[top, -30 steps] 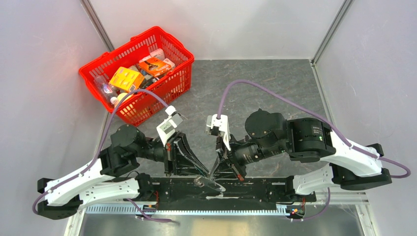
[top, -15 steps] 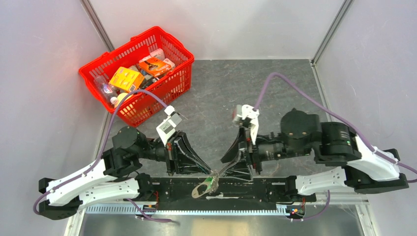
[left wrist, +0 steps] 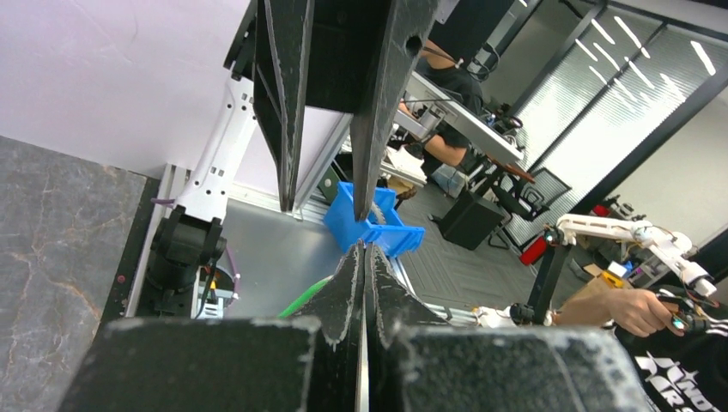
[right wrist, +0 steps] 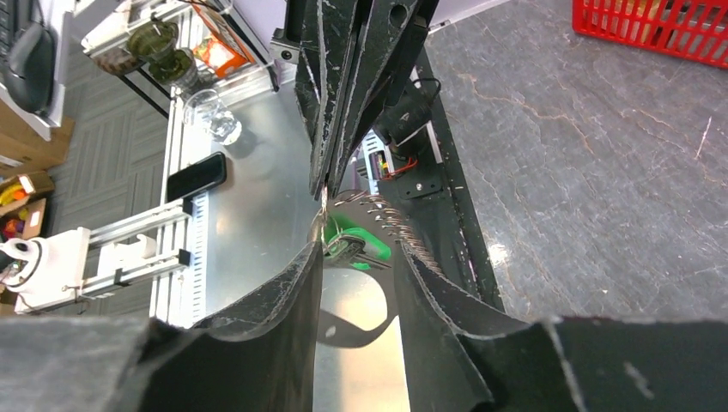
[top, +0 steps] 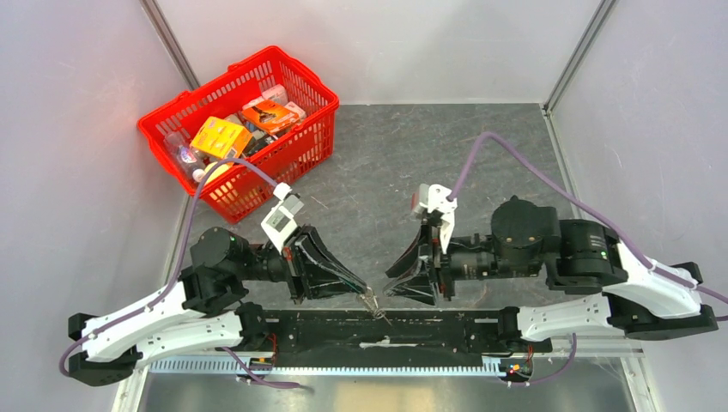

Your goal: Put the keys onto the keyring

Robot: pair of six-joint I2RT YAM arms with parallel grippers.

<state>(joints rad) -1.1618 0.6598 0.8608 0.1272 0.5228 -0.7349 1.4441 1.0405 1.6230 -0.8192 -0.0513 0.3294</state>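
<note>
My left gripper [top: 371, 299] is shut, pinching the thin edge of the keyring [right wrist: 391, 225], a dark loop with a toothed rim. In the right wrist view the left gripper [right wrist: 324, 190] comes down from above, and the loop curves off from its tips. The keys [right wrist: 371, 255], a small metal piece with a green head, hang by the loop just under those tips. My right gripper [top: 388, 284] faces the left one from the right, open. Its fingers [right wrist: 292, 292] stand short of the key and loop, with nothing between them. A sliver of the green key [left wrist: 300, 299] shows beside the left gripper [left wrist: 364, 249].
A red basket [top: 283, 154] full of packets stands at the back left of the grey stone table [top: 481, 154]. A black rail [top: 446, 330] runs along the near edge, right below both grippers. Grey walls close in the left and right sides.
My right gripper, shut at the ring a second ago, has opened and drawn back to the right. The left gripper has kept its hold and shifted slightly, with the ring hanging from it.
</note>
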